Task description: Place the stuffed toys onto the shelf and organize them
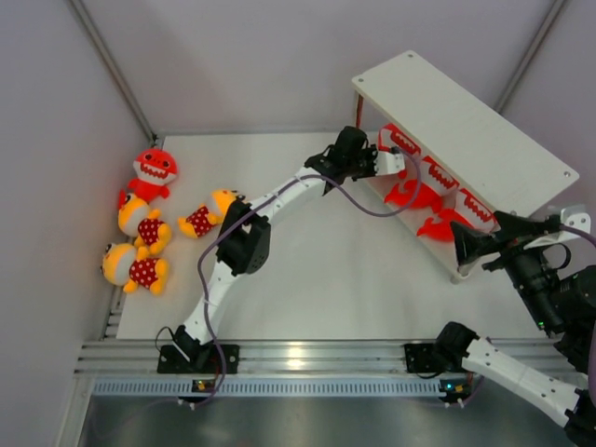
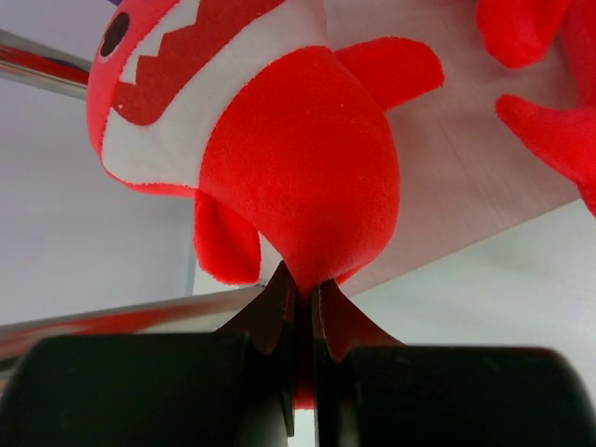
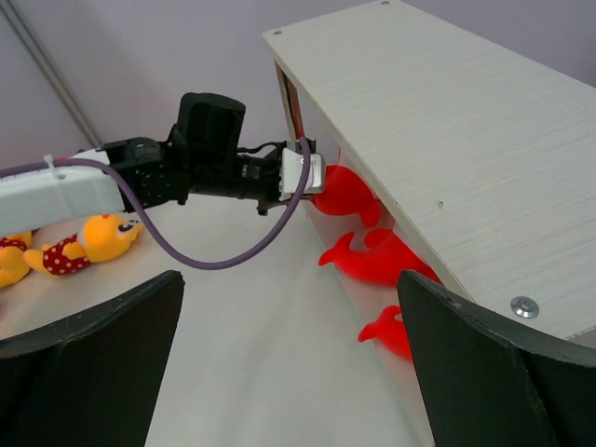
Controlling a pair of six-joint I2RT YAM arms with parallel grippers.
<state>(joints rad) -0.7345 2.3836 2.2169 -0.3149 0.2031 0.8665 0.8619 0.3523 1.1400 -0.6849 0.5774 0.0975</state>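
The pale shelf (image 1: 466, 121) stands at the back right; it also shows in the right wrist view (image 3: 438, 112). My left gripper (image 1: 396, 160) (image 2: 304, 298) is shut on the tail of a red shark (image 2: 298, 158) at the left end of the lower tier. Two more red sharks (image 1: 416, 193) (image 1: 445, 225) lie on that tier. My right gripper (image 1: 466, 244) (image 3: 289, 372) is open and empty near the shelf's right end. On the table's left lie a red shark (image 1: 154, 172) and three yellow-orange figures (image 1: 140, 222) (image 1: 135, 268) (image 1: 207, 216).
Grey walls close in the table on the left, back and right. An aluminium rail (image 1: 279, 358) runs along the near edge. A purple cable (image 1: 372, 207) hangs from my left arm over the table's middle.
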